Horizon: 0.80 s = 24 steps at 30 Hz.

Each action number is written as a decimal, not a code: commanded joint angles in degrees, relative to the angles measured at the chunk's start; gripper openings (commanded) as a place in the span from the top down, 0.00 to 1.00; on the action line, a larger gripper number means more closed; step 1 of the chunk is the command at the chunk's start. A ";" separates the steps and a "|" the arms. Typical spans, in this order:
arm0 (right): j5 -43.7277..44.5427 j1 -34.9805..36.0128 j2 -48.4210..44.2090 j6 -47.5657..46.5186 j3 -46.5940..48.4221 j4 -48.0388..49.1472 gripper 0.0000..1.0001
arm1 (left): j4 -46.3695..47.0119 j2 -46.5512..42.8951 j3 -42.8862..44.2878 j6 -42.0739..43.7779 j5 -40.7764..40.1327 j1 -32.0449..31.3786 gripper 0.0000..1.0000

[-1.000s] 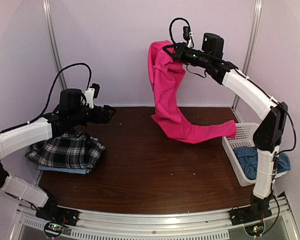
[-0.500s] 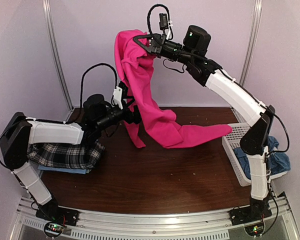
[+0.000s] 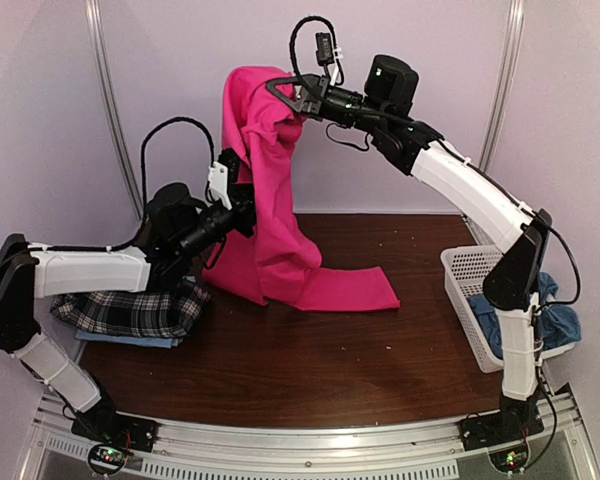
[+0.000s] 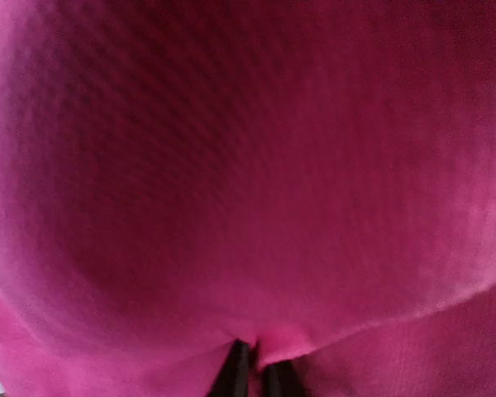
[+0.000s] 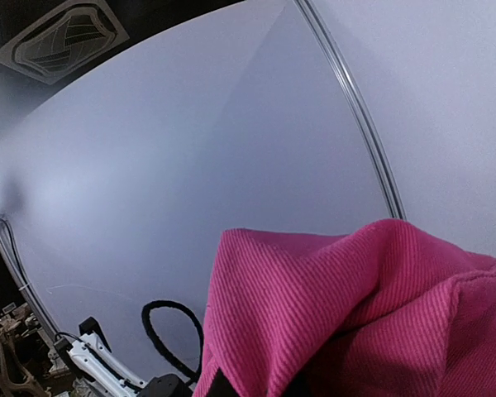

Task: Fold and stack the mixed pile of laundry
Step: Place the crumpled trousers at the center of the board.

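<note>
From the overhead view, the hot-pink trousers [image 3: 280, 230] hang as a tall drape. The top is bunched in the right claw [image 3: 285, 92], held high over the back of the surface [image 3: 310, 370]. The long axis runs nearly straight down, then the lower end bends and lies flat on the wood, pointing right toward the white basket [image 3: 467, 270]. My left claw [image 3: 248, 208] is at the drape's left edge, about halfway up, so the cloth lies directly ahead of it and slightly to its right. The left arm is stretched low and forward across the plaid shirt [image 3: 130, 310], which sits folded on the light blue shirt [image 3: 145, 341]. The right arm is reared up, with its forearm sloping down toward the basket, where the duller blue cloth [image 3: 565, 322] lies.

On the left wrist camera, pink fabric fills the frame. At the bottom the two dark fingertips [image 4: 236, 372] are pressed close with a small fold of trousers nipped between them, so I read that as a pinch.

On the right wrist camera, ribbed pink cloth [image 5: 355, 314] mounds over the fingers, which are clamped on it. The bare wall is behind.

Spreading the garment will depend, I judge, on drawing the left pinch sideways, away from the right one.
</note>
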 commanded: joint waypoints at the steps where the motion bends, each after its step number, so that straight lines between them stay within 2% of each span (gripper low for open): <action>1: 4.70 -2.76 -7.29 -3.77 -3.76 4.79 1.00 | -4.48 -11.44 -2.48 4.58 -3.16 0.03 1.00; 5: 6.36 -5.49 -6.94 -4.02 -3.67 4.09 1.00 | -12.85 -18.14 -1.61 2.80 -7.27 4.02 1.00; 7: 9.76 -6.78 -7.75 -5.27 -5.67 0.93 1.00 | -19.25 -18.32 1.01 3.89 -3.06 5.18 1.00; 10: 13.83 -9.79 -12.78 -5.57 -18.15 0.03 1.00 | -34.20 -15.06 6.34 8.80 1.35 5.22 1.00; 12: 15.19 -11.15 -16.75 -7.01 -30.07 0.11 1.00 | -41.58 -11.10 8.75 9.78 -1.29 5.22 1.00; 13: 17.23 -11.60 -18.71 -8.72 -35.14 -1.22 1.00 | -45.38 -9.03 10.11 10.48 -3.55 5.22 0.92; 14: 20.16 -11.79 -19.51 -11.15 -39.40 -5.48 1.00 | -50.07 -6.54 11.99 10.67 -6.44 5.08 0.72; 15: 23.93 -12.04 -19.50 -13.23 -42.59 -9.52 0.94 | -53.19 -4.54 13.46 9.60 -10.10 5.05 0.56; 16: 27.22 -12.60 -18.84 -14.95 -44.41 -13.98 0.82 | -54.46 -3.21 13.83 8.08 -11.93 5.05 0.45; 18: 30.97 -14.57 -17.21 -15.96 -46.81 -21.17 0.54 | -51.64 -2.81 10.90 5.19 -10.06 4.98 0.26; 19: 31.36 -15.79 -17.23 -15.72 -48.74 -22.76 0.45 | -49.25 -2.92 8.16 4.07 -7.60 4.84 0.16; 21: 30.63 -18.05 -19.60 -14.88 -54.38 -21.20 0.36 | -46.93 -2.38 5.93 2.86 -6.20 4.22 0.12; 24: 29.51 -19.73 -26.08 -14.78 -62.94 -15.11 0.05 | -49.16 0.65 6.27 2.72 -4.20 1.99 0.12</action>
